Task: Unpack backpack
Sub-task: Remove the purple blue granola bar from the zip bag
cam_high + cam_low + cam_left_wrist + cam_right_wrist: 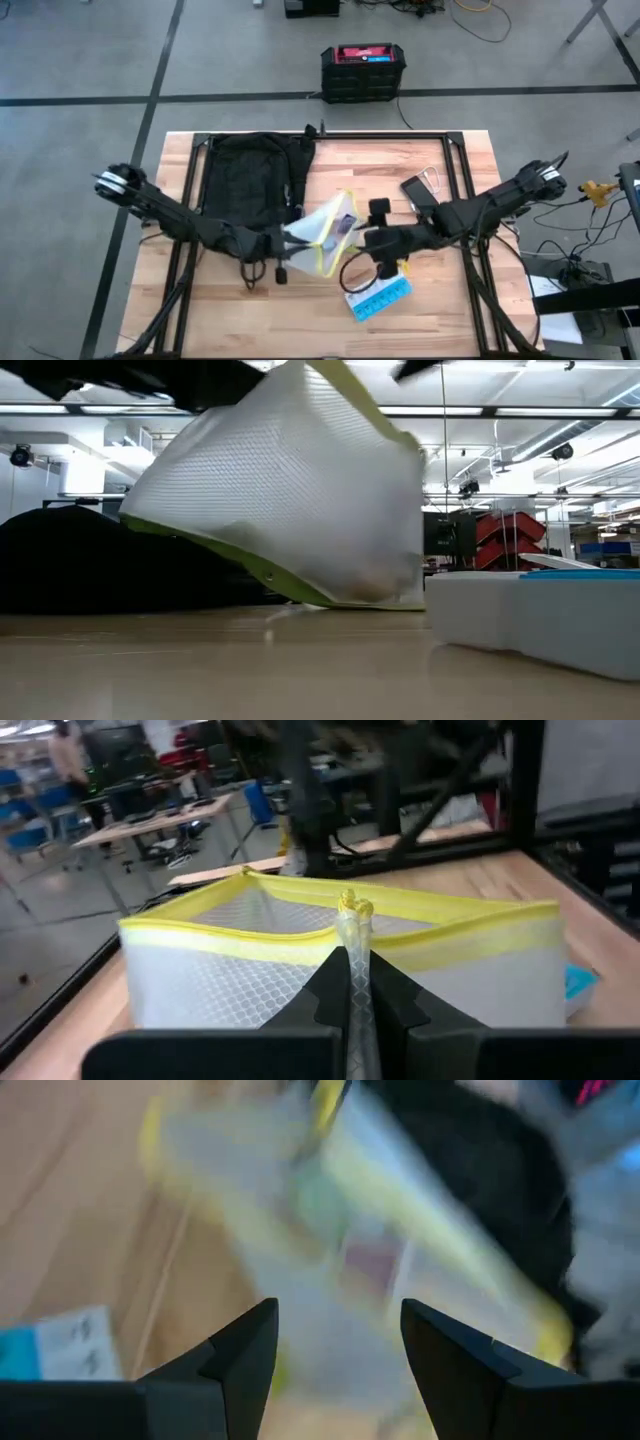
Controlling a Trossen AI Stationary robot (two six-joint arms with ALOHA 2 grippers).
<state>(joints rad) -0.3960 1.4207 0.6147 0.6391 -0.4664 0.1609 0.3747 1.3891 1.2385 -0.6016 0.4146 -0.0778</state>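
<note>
We see the backpack (248,180) lying flat on the table's (450,300) left half. Just right of it our left gripper (290,238) is clamped on a mesh pouch (325,228) with yellow edging, holding it tilted above the wood. Right of the pouch our right gripper (368,243) hovers with fingers spread, empty, above a blue-and-white box (378,297).

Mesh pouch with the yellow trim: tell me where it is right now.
In the high view the mesh pouch is mid-table, just right of the backpack, pinched in the left pincer, with the open right pincer beside it.
</note>
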